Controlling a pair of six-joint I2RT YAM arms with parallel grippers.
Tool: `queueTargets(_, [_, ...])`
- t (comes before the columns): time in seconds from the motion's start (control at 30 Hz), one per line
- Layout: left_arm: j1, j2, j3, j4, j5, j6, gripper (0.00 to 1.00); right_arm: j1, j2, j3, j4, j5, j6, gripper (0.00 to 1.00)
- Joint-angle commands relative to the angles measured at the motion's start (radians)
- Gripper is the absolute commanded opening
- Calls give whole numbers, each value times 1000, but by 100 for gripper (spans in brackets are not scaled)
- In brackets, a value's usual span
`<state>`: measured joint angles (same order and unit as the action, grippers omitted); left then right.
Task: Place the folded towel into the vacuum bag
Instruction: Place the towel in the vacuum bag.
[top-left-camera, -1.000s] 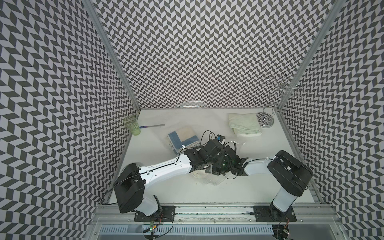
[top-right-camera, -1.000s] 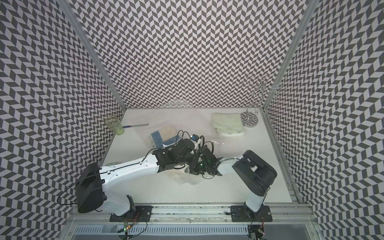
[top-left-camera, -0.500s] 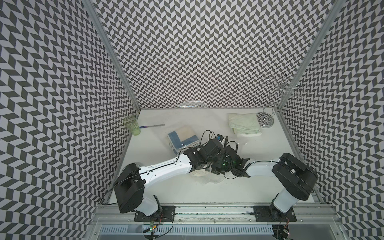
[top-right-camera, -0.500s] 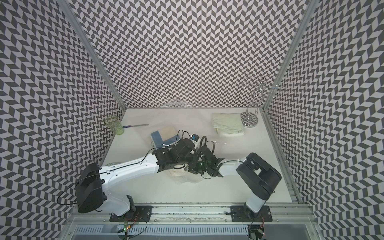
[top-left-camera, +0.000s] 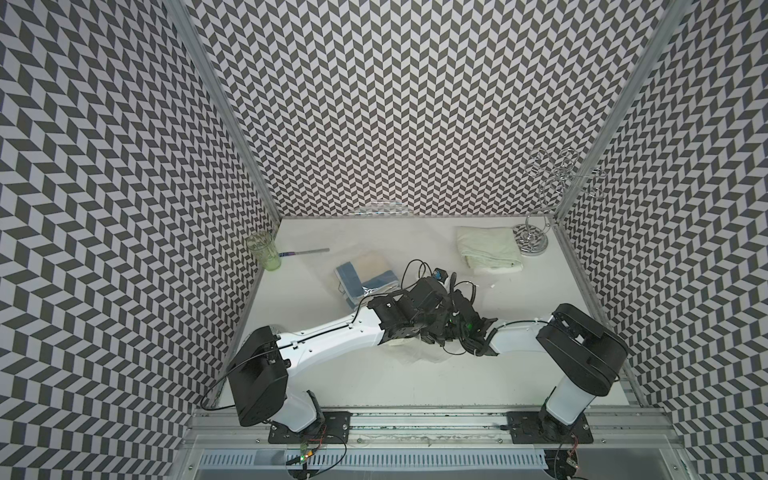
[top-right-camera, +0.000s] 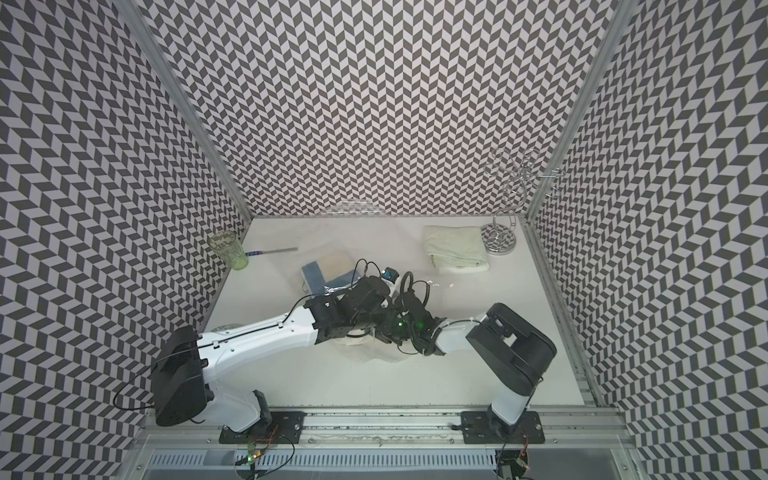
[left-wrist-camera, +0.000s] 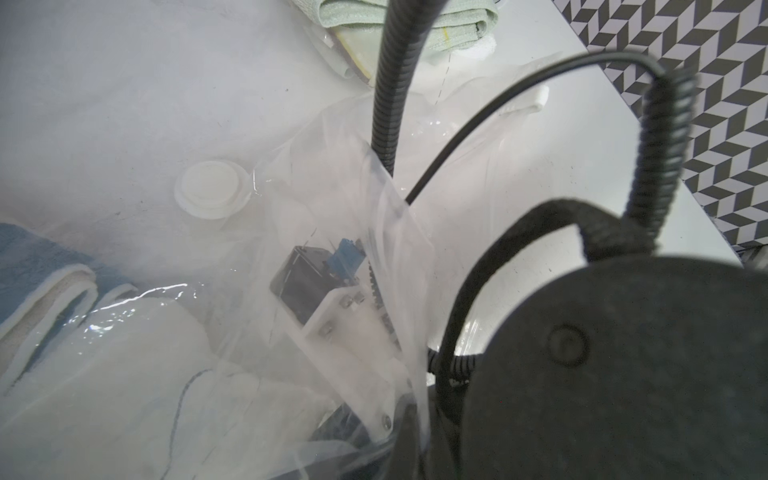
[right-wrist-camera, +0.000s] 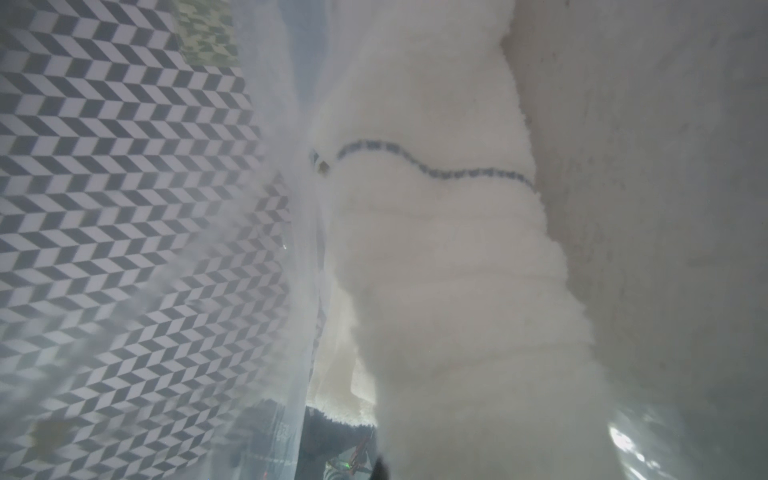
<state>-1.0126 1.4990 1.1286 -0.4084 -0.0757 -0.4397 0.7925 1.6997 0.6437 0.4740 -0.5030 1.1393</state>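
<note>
The vacuum bag (left-wrist-camera: 345, 166) is clear glossy film with a round white valve (left-wrist-camera: 212, 189), lying mid-table in both top views (top-left-camera: 432, 362). My left gripper (left-wrist-camera: 386, 461) is shut on the bag's edge, which is raised. The folded towel (right-wrist-camera: 436, 257) is white and fluffy with a thin blue stitched line. It runs from my right gripper (right-wrist-camera: 380, 469), which is shut on it, in under the film. In both top views the towel (top-left-camera: 422, 353) (top-right-camera: 374, 352) shows beneath the two crossed wrists, which hide the jaws. A blue and tan towel (top-left-camera: 365, 274) lies inside the bag.
A pale green folded towel (top-left-camera: 488, 249) lies at the back right beside a chrome wire stand (top-left-camera: 532, 243). A green glass (top-left-camera: 262, 251) stands at the back left with a thin stick (top-left-camera: 305, 252) next to it. Patterned walls close three sides.
The right arm's elbow has swung slightly out and back. Both wrists and the white towel stay at about the same spot.
</note>
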Motion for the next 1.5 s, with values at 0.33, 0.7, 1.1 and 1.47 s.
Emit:
queueTargets(0.33, [-76, 0, 75, 48, 86, 3, 0, 25, -29, -32, 212, 47, 101, 9])
queueTargets(0.7, [-86, 2, 96, 37, 84, 3, 0, 27, 19, -6, 249, 58, 112, 9])
queueTargets(1.1, [-89, -9, 70, 23, 62, 3, 0, 28, 48, 5, 194, 58, 55, 21])
queueTargets(1.47, [-61, -37, 32, 29, 69, 13, 14, -5, -207, -162, -111, 18, -122, 64])
